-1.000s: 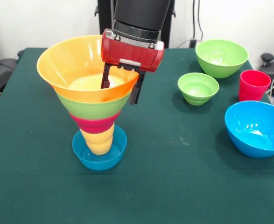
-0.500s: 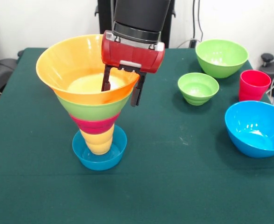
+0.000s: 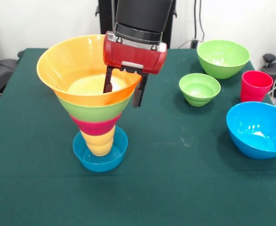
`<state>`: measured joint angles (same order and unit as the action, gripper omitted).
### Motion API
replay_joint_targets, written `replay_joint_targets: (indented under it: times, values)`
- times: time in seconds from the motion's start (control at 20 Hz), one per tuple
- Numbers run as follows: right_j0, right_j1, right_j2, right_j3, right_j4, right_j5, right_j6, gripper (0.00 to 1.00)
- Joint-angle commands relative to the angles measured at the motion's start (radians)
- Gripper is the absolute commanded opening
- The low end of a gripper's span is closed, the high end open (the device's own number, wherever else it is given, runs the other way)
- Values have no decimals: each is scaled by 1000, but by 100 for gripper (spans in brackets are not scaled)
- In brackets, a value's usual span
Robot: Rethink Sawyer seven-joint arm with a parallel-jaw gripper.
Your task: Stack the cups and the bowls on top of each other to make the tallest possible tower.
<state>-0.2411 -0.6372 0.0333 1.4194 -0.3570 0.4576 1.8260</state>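
The tower stands left of centre: a small blue bowl (image 3: 100,159) at the bottom, a yellow ribbed cup (image 3: 99,142) in it, then a small red bowl (image 3: 95,125), a green bowl (image 3: 93,109) and the very wide orange bowl (image 3: 65,66) on top. My gripper (image 3: 122,96) hangs over the orange bowl's right rim, open. One finger is inside the bowl and the other finger (image 3: 138,94) is outside, so the rim passes between them. A red cup (image 3: 256,85) stands at the right.
On the green table (image 3: 185,188), right of the tower, sit a small green bowl (image 3: 199,88), a big green bowl (image 3: 222,57) behind it, and a big blue bowl (image 3: 257,129) in front of the red cup.
The gripper has crept slightly to the right; the tower and the loose bowls have not moved.
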Motion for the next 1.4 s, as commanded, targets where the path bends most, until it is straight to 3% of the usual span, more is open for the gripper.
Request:
replay_joint_targets:
  times: [0.05,0.65,0.95,1.4]
  values:
    - [-14,46,106,-42,-91,-39,-102,100]
    - [-38,41,139,-14,-99,-159,-61,100]
    - [-60,44,173,-9,-94,-166,-72,100]
    - [-51,45,157,-19,-107,-140,-83,100]
